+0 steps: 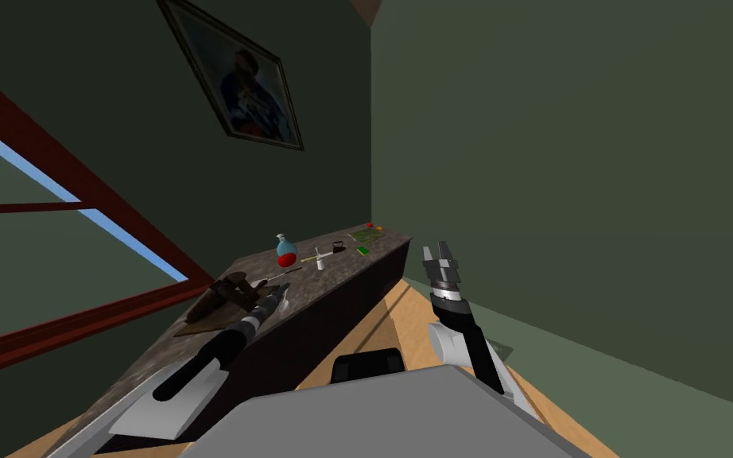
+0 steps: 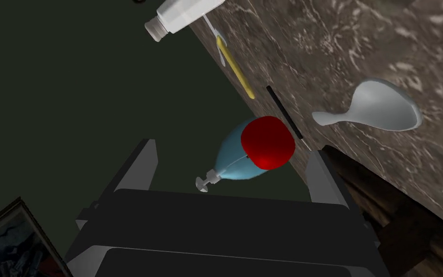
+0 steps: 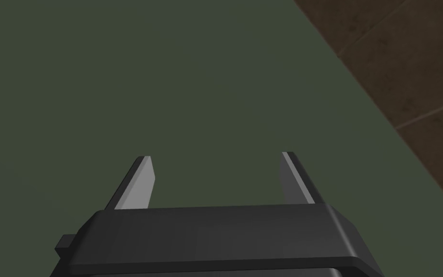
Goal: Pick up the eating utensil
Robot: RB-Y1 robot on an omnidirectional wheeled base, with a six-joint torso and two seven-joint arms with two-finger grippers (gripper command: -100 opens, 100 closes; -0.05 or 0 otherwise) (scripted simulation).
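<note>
A pale grey spoon [image 2: 374, 108] with a short handle lies flat on the marble-patterned counter top [image 2: 360, 43]. In the head view the spoon [image 1: 259, 283] shows as a pale patch just to the right of my left gripper [image 1: 282, 295]. That gripper [image 2: 230, 166] hovers over the counter, open, with nothing held; the spoon lies just beyond one fingertip [image 2: 317, 161]. Farther ahead stands a blue flask with a red band [image 2: 259, 149]. My right gripper [image 1: 439, 253] is raised off the counter's right side, and its fingers [image 3: 141, 180] stand open and empty.
Beyond the flask [image 1: 285, 250] lie a thin black stick [image 2: 283, 113], a yellow-handled tool [image 2: 235, 72] and a white bottle [image 2: 182, 14]. A dark brown object [image 1: 222, 304] sits beside my left forearm. Small green items [image 1: 366, 235] and a black cup [image 1: 339, 247] occupy the counter's far end.
</note>
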